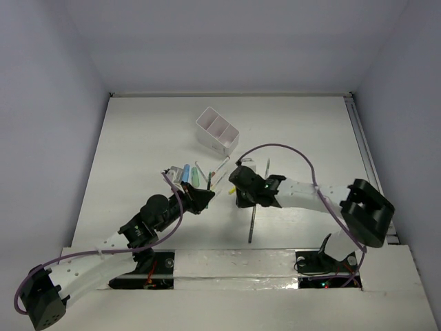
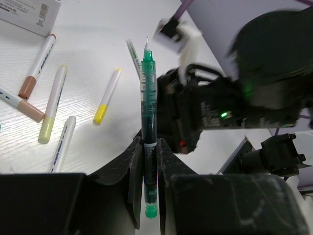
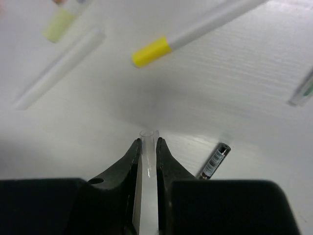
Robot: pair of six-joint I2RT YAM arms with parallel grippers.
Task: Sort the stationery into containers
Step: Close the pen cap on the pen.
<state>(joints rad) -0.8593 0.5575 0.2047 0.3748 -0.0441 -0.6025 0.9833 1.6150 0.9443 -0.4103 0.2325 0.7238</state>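
You see the whole table [image 1: 151,131] from above and behind, near edge at 6 o'clock. Both wrist cameras sit close, sharing the yellow-capped marker [image 3: 151,51]: 10 o'clock left, 12 o'clock right.

Both arms are built of white links joined by rounded black joints: the left arm [image 1: 103,252] at lower left, the right arm [image 1: 303,192] at centre right. A purple cable [image 1: 282,145] loops along each. A green light [image 2: 224,115] glows on the right arm's black housing. The fingers [image 2: 131,171] are matte black wedges, finely scratched.
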